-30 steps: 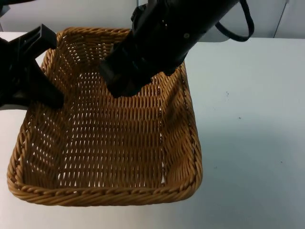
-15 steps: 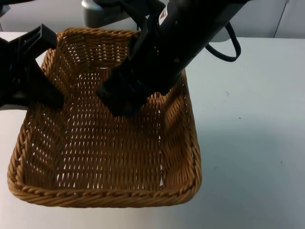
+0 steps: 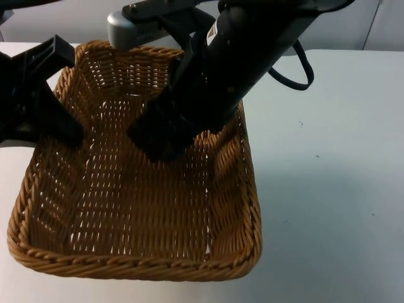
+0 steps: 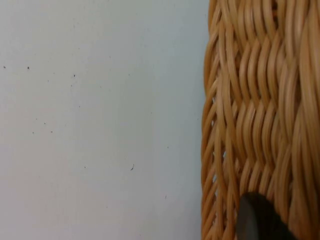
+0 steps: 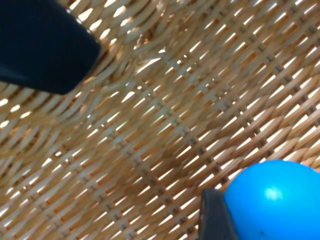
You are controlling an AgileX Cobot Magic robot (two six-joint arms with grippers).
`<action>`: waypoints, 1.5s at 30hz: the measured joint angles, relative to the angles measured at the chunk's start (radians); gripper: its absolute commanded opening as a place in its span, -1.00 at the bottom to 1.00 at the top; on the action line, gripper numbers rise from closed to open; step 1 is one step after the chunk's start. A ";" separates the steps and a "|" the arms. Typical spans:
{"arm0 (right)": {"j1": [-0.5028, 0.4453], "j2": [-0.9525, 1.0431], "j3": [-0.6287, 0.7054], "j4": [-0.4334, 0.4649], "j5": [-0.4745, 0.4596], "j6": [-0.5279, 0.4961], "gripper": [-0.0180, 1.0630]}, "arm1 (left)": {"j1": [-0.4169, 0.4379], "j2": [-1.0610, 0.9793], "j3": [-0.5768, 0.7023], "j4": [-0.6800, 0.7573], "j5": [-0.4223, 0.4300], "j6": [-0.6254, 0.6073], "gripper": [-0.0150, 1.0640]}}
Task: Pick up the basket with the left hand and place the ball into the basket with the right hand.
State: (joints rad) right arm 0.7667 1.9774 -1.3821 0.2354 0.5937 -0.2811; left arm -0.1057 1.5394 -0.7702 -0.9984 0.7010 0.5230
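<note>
Over the white table top (image 3: 328, 158) we have the square, tan woven wicker basket (image 3: 136, 189), sitting toward the left of the top view with its open side facing up at us. At its left wall we see the left gripper (image 3: 44, 120), black fingers closed on the rim, one inside the basket and the other outside; from the left wrist view we pick up the wicker wall (image 4: 260, 110) running alongside the bare table (image 4: 100, 120), with a dark fingertip (image 4: 257, 220) pressed against the weave. Now to the right arm: it reaches in from the upper right, and we find the right gripper (image 3: 158, 136) hanging above the basket's floor, toward the far half. Through the right wrist view we catch the smooth, round bright blue ball (image 5: 275, 200), pinched against a black finger (image 5: 212, 217), with the woven floor (image 5: 165, 115) beneath it and light showing through the gaps. So the ball sits in the right gripper's grasp, above the basket's inside.
</note>
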 measured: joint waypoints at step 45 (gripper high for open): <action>0.000 -0.314 0.000 -0.017 0.023 0.000 0.37 | 0.000 0.016 0.000 -0.014 -0.059 0.002 -0.98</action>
State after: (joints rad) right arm 0.7667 1.6635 -1.3821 0.2180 0.6170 -0.2811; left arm -0.1057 1.5554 -0.7702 -1.0121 0.6417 0.5249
